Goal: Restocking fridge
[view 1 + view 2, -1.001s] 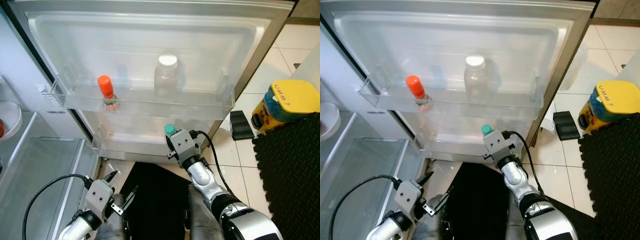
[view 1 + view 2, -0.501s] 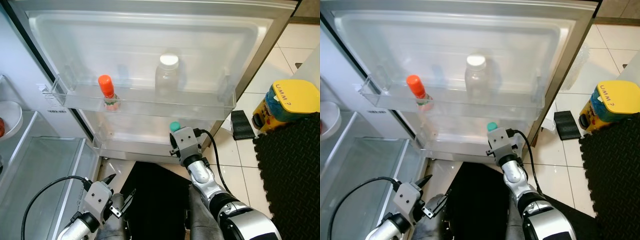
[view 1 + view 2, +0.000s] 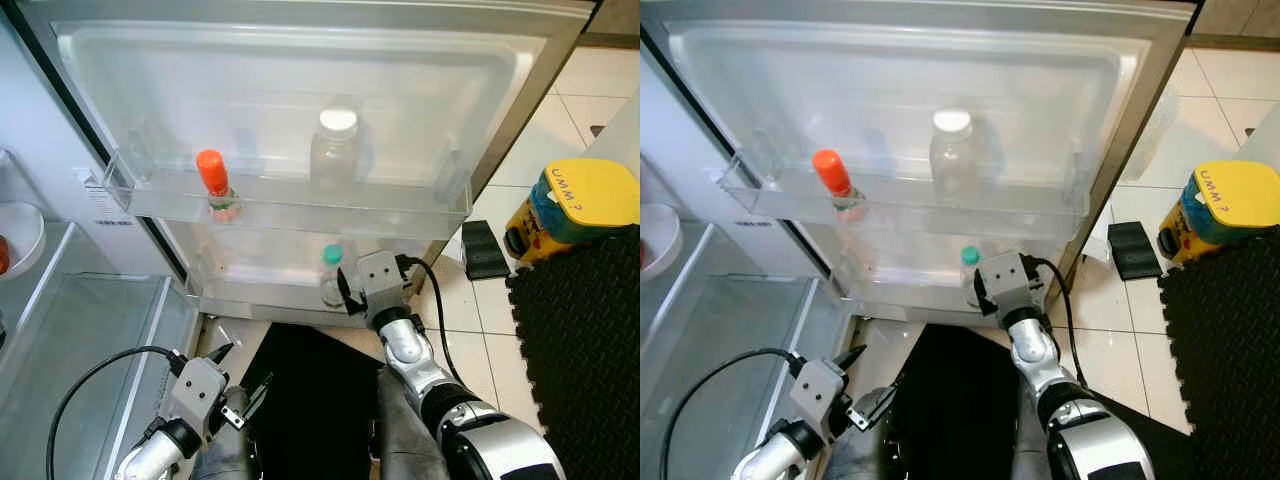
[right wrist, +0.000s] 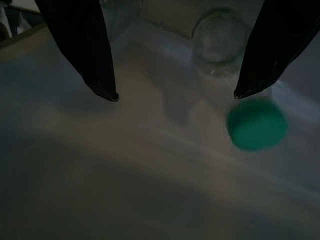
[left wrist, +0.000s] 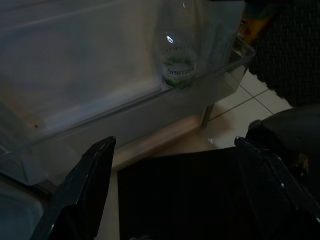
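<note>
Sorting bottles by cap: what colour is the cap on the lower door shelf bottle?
Green cap, clearest in the right wrist view.

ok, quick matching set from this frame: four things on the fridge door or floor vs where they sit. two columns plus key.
Things:
1. orange-capped bottle
2. white-capped jar
3. green-capped bottle
4. yellow container

Places:
A. lower door shelf, just ahead of the right tool
B. floor, right of the open door
C. upper door shelf, left part
D. upper door shelf, middle

Pairs: 1-C, 2-D, 3-A, 4-B
</note>
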`<state>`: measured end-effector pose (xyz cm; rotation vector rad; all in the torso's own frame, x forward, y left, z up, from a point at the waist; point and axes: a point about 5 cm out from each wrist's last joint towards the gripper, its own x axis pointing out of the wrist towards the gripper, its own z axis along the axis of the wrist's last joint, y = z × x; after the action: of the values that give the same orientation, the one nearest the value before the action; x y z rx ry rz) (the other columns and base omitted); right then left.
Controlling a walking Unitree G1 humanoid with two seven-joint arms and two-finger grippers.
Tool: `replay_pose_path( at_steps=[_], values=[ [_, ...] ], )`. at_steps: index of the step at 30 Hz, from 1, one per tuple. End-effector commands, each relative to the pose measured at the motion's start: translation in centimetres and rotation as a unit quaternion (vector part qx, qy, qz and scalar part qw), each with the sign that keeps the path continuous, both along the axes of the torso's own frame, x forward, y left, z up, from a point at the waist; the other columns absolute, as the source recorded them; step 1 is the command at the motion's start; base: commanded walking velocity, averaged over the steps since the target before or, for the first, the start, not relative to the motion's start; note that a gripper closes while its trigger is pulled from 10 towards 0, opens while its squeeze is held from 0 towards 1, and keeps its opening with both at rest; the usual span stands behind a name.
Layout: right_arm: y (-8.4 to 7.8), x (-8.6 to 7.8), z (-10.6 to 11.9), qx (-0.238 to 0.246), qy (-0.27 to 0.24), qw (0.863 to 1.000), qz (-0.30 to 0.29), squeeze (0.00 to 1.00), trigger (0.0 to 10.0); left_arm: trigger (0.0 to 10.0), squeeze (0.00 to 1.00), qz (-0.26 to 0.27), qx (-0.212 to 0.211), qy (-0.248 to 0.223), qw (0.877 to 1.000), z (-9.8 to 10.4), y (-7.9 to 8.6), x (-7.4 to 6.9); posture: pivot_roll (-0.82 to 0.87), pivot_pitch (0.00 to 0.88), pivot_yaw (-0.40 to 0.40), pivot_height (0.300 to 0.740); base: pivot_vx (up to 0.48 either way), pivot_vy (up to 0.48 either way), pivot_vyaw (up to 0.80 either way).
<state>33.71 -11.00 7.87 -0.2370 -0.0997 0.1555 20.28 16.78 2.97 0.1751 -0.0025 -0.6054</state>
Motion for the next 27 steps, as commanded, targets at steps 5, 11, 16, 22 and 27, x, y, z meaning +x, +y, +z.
replay_pose_path(
  at_steps=[5, 11, 16, 22, 27],
  values=[
    [-0.7, -0.7, -0.1, 0.033, -0.011, 0.999, 0.020, 0.00, 10.0, 10.0, 0.00, -0.006, 0.004, 0.004, 1.000, 0.2, -0.1, -0.3, -0.05, 0.262, 0.013, 0.622, 0.000, 0.000, 0.00],
    [-1.1, -2.1, -2.0, 0.030, 0.050, 0.993, 0.099, 0.00, 10.0, 10.0, 0.00, 0.013, 0.007, 0.029, 0.999, -0.7, 0.2, -0.2, -0.08, 0.227, 0.006, 0.622, 0.000, 0.000, 0.00],
    [-2.0, -4.3, -4.5, 0.031, 0.103, 0.986, 0.128, 0.00, 10.0, 10.0, 0.00, 0.046, 0.019, 0.077, 0.996, -2.6, 0.8, -0.7, -0.09, 0.205, -0.002, 0.622, 0.000, 0.000, 0.00],
    [-4.7, -6.4, -7.0, 0.053, 0.152, 0.984, 0.079, 0.00, 10.0, 10.0, 0.00, 0.141, 0.001, 0.143, 0.980, -4.9, 2.5, -1.7, -0.10, 0.173, 0.001, 0.622, 0.000, 0.000, 0.00],
    [-6.9, -7.7, -8.6, 0.057, 0.189, 0.980, 0.006, 0.00, 10.0, 10.0, 0.00, 0.237, -0.028, 0.202, 0.950, -6.6, 4.3, -2.5, -0.11, 0.142, 0.002, 0.622, 0.000, 0.000, 0.00]
  ],
)
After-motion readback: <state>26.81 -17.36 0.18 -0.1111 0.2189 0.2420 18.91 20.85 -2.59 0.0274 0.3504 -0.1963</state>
